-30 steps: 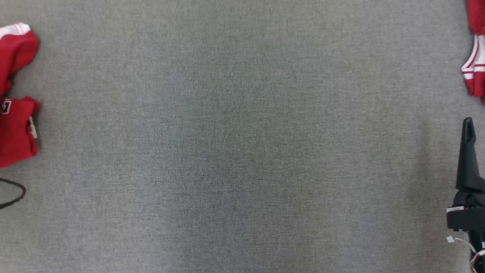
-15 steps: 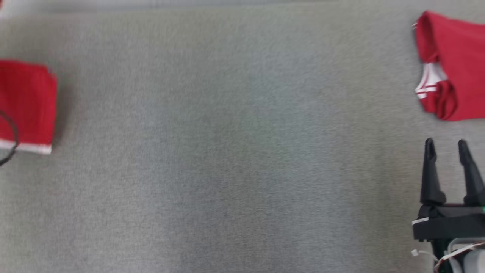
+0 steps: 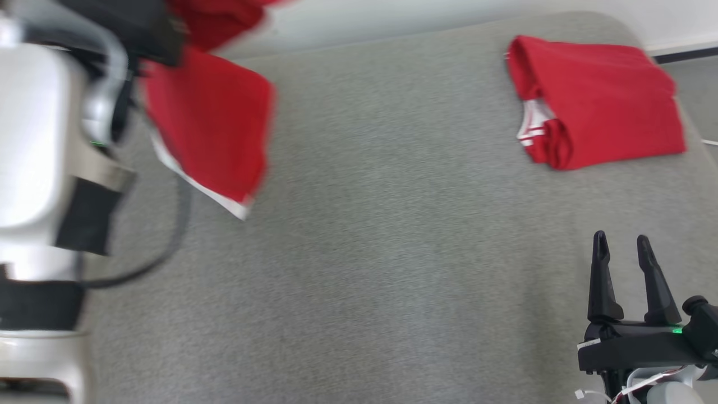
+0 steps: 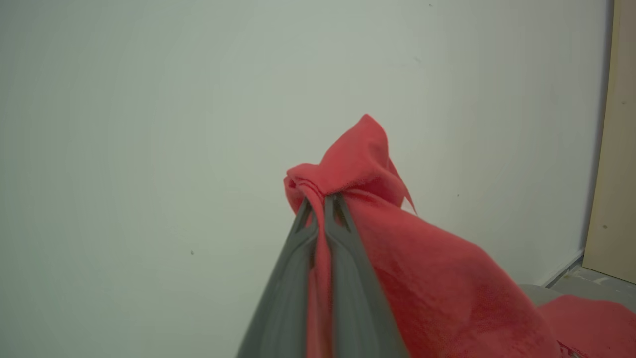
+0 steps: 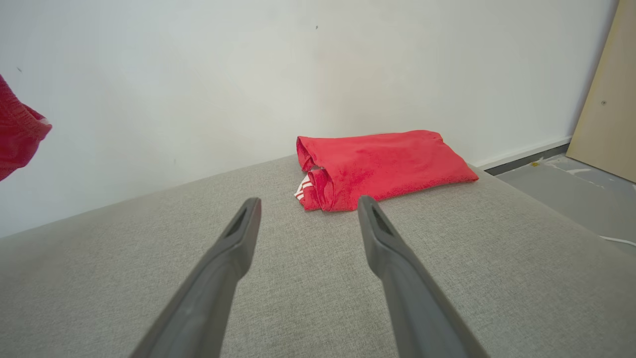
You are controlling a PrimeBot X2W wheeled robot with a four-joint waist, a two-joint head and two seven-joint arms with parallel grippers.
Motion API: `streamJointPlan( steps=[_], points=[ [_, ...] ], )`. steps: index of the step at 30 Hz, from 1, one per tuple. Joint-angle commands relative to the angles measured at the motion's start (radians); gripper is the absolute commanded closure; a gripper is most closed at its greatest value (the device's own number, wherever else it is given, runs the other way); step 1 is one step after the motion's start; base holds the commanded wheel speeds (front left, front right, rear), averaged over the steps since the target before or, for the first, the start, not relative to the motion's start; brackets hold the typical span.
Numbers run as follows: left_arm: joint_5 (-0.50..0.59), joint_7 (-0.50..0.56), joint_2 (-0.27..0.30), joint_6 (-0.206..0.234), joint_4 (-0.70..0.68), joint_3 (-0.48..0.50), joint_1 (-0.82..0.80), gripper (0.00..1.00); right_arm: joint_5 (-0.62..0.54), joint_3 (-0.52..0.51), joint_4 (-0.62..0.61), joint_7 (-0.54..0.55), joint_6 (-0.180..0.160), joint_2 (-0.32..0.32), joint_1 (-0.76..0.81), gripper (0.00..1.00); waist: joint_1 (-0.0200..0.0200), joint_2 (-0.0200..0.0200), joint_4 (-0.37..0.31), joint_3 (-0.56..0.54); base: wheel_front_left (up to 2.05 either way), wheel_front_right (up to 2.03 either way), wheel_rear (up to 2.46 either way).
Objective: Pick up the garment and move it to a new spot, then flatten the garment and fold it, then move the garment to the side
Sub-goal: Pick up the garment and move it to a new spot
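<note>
While the left gripper [image 4: 322, 203] clamps the dangling red garment [image 3: 210, 129] at upper left, best set it down mid-frame, the right gripper [image 3: 621, 240], fingers apart, ready to assist.

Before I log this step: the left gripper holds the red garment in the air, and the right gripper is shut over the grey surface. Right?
No: the right gripper is open, fingers apart, as the right wrist view shows. The left gripper does hold the red garment aloft.

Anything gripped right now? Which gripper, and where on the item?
Left gripper is shut on the red garment, pinching a bunched fold of cloth at its top; the rest hangs below. Right gripper is open, holding nothing.
</note>
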Motion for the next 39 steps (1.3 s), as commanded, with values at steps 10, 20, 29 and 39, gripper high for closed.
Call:
streamJointPlan(
  steps=[10, 20, 29, 39],
  points=[
    [-0.058, 0.021, -0.188, 0.039, -0.105, -0.091, 0.109, 1.0, 0.019, 0.006, 0.055, -0.025, -0.002, 0.015, -0.01, 0.0, 0.0001, 0.0001, -0.053, -0.039, 0.0, 0.0, 0.0],
    [-0.105, -0.036, -0.2, 0.076, -0.079, -0.112, 0.365, 1.0, 0.016, 0.01, 0.068, -0.027, -0.002, 0.013, -0.004, 0.0, 0.0001, 0.0001, -0.023, -0.046, 0.0, 0.0, 0.0],
    [-0.104, -0.129, -0.184, 0.087, 0.05, -0.155, 0.656, 0.98, 0.005, 0.026, 0.072, -0.027, -0.002, -0.01, 0.012, 0.0, 0.0001, 0.0001, 0.018, -0.062, 0.0, 0.0, 0.0],
    [-0.064, -0.243, -0.177, 0.091, -0.036, -0.137, 0.709, 0.0, -0.001, 0.013, 0.062, -0.027, -0.002, -0.032, 0.043, 0.0, 0.0001, 0.0001, 0.09, -0.134, 0.0, 0.0, 0.0]
  ],
)
